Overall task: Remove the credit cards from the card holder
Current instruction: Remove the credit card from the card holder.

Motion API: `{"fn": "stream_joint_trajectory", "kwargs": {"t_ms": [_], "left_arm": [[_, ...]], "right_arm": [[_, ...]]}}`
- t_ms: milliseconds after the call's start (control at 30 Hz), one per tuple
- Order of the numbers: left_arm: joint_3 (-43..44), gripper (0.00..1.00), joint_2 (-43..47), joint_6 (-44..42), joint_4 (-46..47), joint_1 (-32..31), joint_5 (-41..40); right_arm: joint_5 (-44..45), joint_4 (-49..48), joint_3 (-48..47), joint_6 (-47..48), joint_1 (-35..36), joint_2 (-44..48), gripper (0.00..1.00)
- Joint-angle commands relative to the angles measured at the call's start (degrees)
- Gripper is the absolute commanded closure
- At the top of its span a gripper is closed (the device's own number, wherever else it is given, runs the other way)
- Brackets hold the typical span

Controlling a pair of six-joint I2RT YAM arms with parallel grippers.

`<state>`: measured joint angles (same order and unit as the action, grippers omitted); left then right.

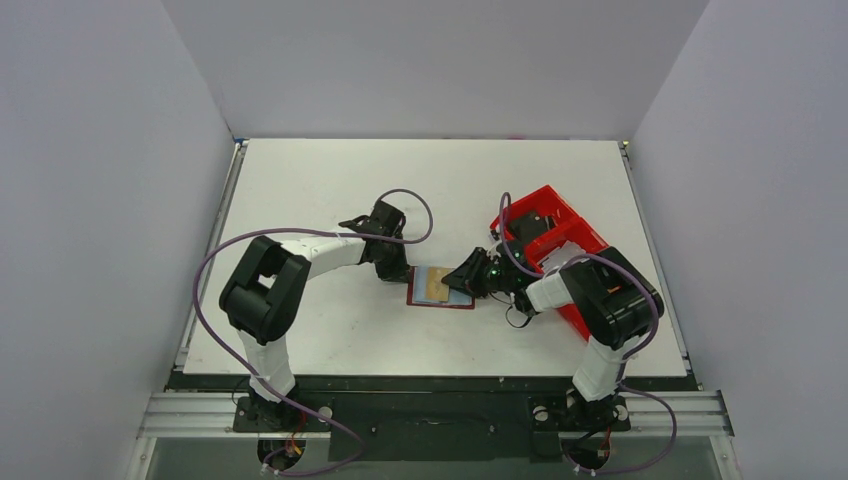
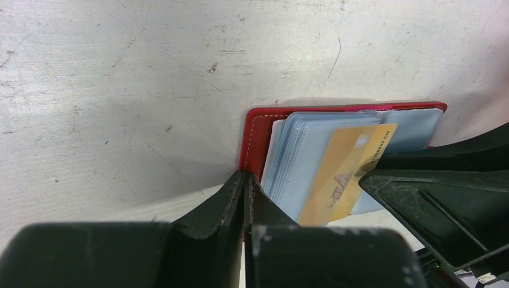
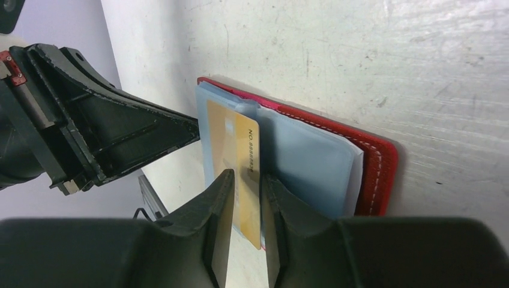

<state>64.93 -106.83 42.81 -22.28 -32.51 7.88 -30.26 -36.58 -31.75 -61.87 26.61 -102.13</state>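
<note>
The dark-red card holder [image 1: 441,302] lies open on the table between my grippers, pale blue sleeves up. It also shows in the left wrist view [image 2: 255,129] and the right wrist view [image 3: 375,174]. The gold credit card [image 1: 433,288] sticks out of a sleeve, skewed [image 2: 348,174] [image 3: 231,138]. I cannot tell the light blue card from the sleeves. My left gripper [image 1: 398,272] [image 2: 247,177] is shut on the holder's left cover edge. My right gripper [image 1: 462,283] [image 3: 246,177] straddles the gold card's free end, jaws a narrow gap apart.
A bright red plastic compartment tray [image 1: 545,225] stands just behind my right arm at the right of the table. Grey walls enclose the table at the back and both sides.
</note>
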Motion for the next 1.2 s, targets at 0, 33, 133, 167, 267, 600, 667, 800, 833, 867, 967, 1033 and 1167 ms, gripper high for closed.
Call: {"fn": "stream_joint_trajectory", "kwargs": {"t_ms": [0, 33, 133, 167, 267, 600, 667, 800, 833, 867, 967, 1033, 1167], "left_arm": [[-1.99, 1.0, -3.49, -2.64, -6.39, 0.33, -6.55], [-1.99, 1.0, -3.59, -2.6, -6.4, 0.34, -6.62], [-1.9, 1.0, -3.86, -2.64, -6.63, 0.36, -6.77], [-1.95, 1.0, -3.89, -2.62, -6.72, 0.35, -6.79], [-1.95, 1.0, -3.96, -2.63, -6.77, 0.43, -6.89], [-2.04, 1.0, -4.01, -2.51, -6.67, 0.52, -6.91], [-2.06, 1.0, -3.89, -2.59, -6.68, 0.52, -6.84], [-2.0, 1.0, -3.61, -2.7, -6.66, 0.52, -6.84], [-1.95, 1.0, -3.59, -2.66, -6.69, 0.52, -6.83], [-1.93, 1.0, -3.53, -2.69, -6.63, 0.52, -6.87], [-1.97, 1.0, -3.35, -2.73, -6.46, 0.52, -6.83], [-2.08, 1.0, -3.28, -2.68, -6.34, 0.52, -6.83], [-2.23, 1.0, -2.82, -2.73, -6.06, 0.52, -6.78]], "right_arm": [[2.06, -0.63, 0.7, 0.35, -0.04, -1.14, 0.85], [2.16, -0.5, 0.87, 0.37, -0.1, -1.01, 0.87], [2.6, 0.49, 1.13, 0.77, -0.36, 0.21, 0.97], [3.02, 1.63, 1.15, 1.39, -0.48, 0.59, 0.99], [4.2, 5.18, 1.06, 3.1, -0.94, 3.04, 1.0], [8.13, 17.2, -0.39, 9.29, -1.96, 9.1, 1.0], [8.93, 19.28, -0.77, 10.13, -2.12, 9.98, 1.0], [10.33, 22.54, -1.03, 11.66, -2.41, 12.24, 1.0], [10.54, 23.01, -1.08, 11.89, -2.48, 13.01, 1.0], [10.83, 23.91, -1.2, 12.26, -2.5, 13.36, 1.0], [11.17, 25.41, -1.38, 13.07, -2.85, 14.72, 1.0], [11.2, 26.39, -1.47, 13.35, -3.04, 15.27, 1.0], [11.08, 27.31, -1.34, 13.67, -3.33, 16.5, 1.0]]}}
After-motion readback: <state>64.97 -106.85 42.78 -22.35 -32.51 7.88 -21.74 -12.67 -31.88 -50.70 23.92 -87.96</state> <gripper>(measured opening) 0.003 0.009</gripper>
